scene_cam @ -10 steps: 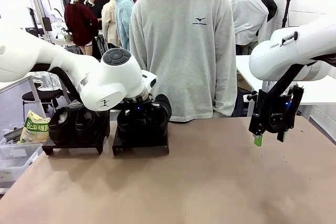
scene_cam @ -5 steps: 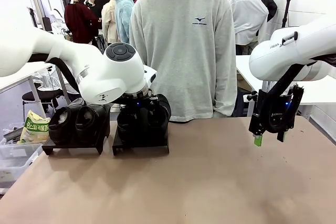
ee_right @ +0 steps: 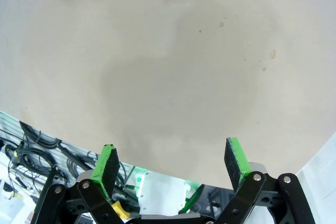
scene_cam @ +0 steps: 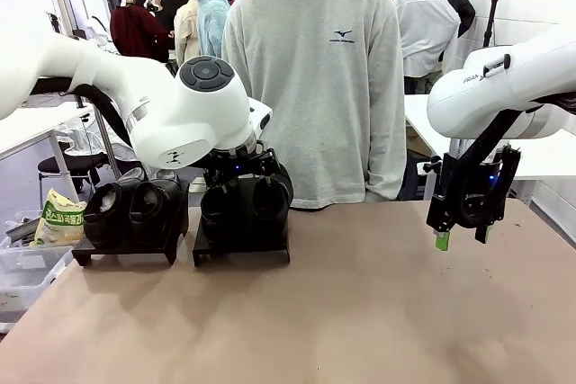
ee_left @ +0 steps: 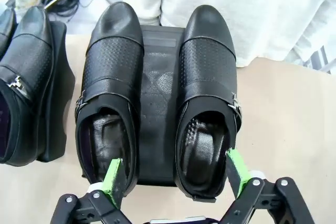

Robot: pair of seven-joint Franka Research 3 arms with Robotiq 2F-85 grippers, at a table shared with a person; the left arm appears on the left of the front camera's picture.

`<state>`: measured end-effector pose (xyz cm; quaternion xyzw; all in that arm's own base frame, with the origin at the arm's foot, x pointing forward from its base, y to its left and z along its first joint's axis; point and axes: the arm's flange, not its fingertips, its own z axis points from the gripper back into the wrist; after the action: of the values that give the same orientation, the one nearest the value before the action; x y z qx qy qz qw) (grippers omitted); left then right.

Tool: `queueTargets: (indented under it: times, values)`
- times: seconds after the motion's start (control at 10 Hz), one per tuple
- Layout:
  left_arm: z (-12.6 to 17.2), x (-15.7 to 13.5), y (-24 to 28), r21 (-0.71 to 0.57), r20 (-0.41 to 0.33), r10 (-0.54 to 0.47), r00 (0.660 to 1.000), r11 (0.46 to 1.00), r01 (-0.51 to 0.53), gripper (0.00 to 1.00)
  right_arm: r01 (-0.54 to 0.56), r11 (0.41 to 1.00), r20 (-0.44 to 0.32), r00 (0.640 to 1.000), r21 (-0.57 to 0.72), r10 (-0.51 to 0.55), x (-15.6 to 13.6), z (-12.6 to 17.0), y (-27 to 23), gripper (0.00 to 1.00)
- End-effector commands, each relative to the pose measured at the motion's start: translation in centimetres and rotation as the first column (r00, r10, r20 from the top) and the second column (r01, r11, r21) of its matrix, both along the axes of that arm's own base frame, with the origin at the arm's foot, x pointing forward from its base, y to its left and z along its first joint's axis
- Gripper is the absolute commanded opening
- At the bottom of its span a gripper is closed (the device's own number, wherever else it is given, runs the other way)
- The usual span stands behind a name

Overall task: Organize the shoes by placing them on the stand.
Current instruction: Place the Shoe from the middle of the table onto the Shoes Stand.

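Observation:
Two black shoes (ee_left: pixel 110 87) (ee_left: pixel 207 82) stand side by side, toes away from me, on a black stand (ee_left: pixel 160 103). My left gripper (ee_left: pixel 176 174) hovers open just above their heels with nothing held; one green pad (ee_left: pixel 114 178) is over the left shoe's opening, the other at the right shoe's outer edge. In the front view this pair (scene_cam: pixel 243 204) sits on the right stand (scene_cam: pixel 241 254) under my left gripper (scene_cam: pixel 241 166). Two more shoes (scene_cam: pixel 126 209) rest on the left stand (scene_cam: pixel 126 254). My right gripper (scene_cam: pixel 462 238) hangs open above the table's right side.
A person in a grey sweatshirt (scene_cam: pixel 315 78) stands at the far edge behind the stands. A snack bag (scene_cam: pixel 58 218) and a clear bin (scene_cam: pixel 22 276) sit off the table's left. The brown tabletop (scene_cam: pixel 360 312) stretches from the stands to the near edge.
My left gripper has opened and lifted away from the shoes on the right stand, leaving them resting there. The right arm has not moved.

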<state>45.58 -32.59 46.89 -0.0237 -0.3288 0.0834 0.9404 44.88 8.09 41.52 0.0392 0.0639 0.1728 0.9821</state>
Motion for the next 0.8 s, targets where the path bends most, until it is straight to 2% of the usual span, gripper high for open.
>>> queueTargets:
  times: [0.0,0.1,0.2,0.7]
  values:
    - [0.5,-0.7,0.8,-0.011,-0.007,0.058,0.998,0.998,-0.058,1.0,0.008,1.0,-0.004,1.0,-0.026,-0.009,0.1,0.3,0.0,1.0]
    - [0.3,-0.4,1.6,0.01,-0.106,0.072,0.992,0.997,-0.071,1.0,0.008,1.0,-0.004,1.0,-0.026,-0.009,0.1,0.3,0.0,1.0]
    - [0.4,-0.2,0.2,-0.002,0.0,0.011,1.0,1.0,-0.011,1.0,0.008,1.0,-0.004,1.0,-0.026,-0.009,0.1,0.3,0.0,1.0]
    - [0.4,-0.2,0.2,-0.002,0.0,0.011,1.0,1.0,-0.011,1.0,0.008,1.0,-0.004,1.0,-0.026,-0.009,0.1,0.3,0.0,1.0]
